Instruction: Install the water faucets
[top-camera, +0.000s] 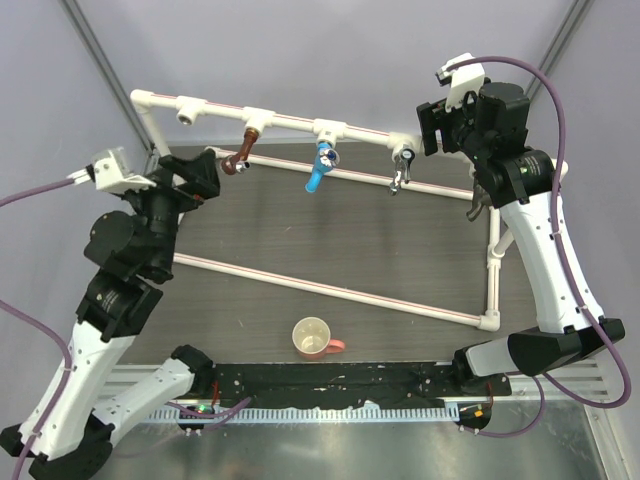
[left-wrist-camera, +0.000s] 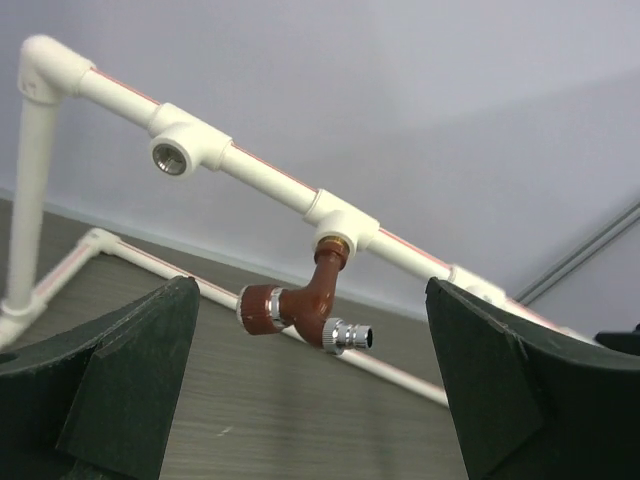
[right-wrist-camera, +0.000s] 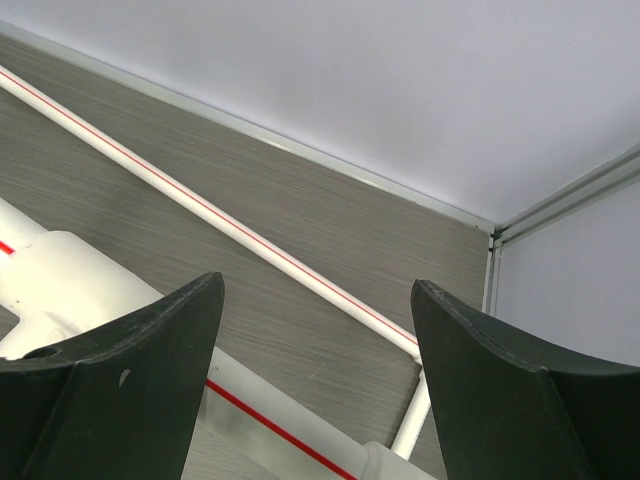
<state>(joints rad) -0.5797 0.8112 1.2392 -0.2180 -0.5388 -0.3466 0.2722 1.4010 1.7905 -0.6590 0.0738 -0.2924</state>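
Note:
Four water faucets hang from the raised white pipe rail (top-camera: 290, 120): a copper-coloured one (top-camera: 240, 155), a blue one, a chrome one and a dark grey one. My left gripper (top-camera: 212, 168) stands open just left of the copper faucet. In the left wrist view that faucet (left-wrist-camera: 300, 305) sits screwed into a tee (left-wrist-camera: 342, 222) beyond the gripper (left-wrist-camera: 310, 300), clear of both wide-spread fingers. One tee socket (left-wrist-camera: 172, 158) further left is empty. My right gripper (top-camera: 430, 128) is open beside the chrome faucet, and between its fingers (right-wrist-camera: 318, 285) is only pipe and table.
The white pipe frame (top-camera: 330, 290) lies across the dark table, with an upright post at the right (top-camera: 494, 250). A cream mug (top-camera: 314, 338) stands near the front edge. Grey walls close in behind the rail.

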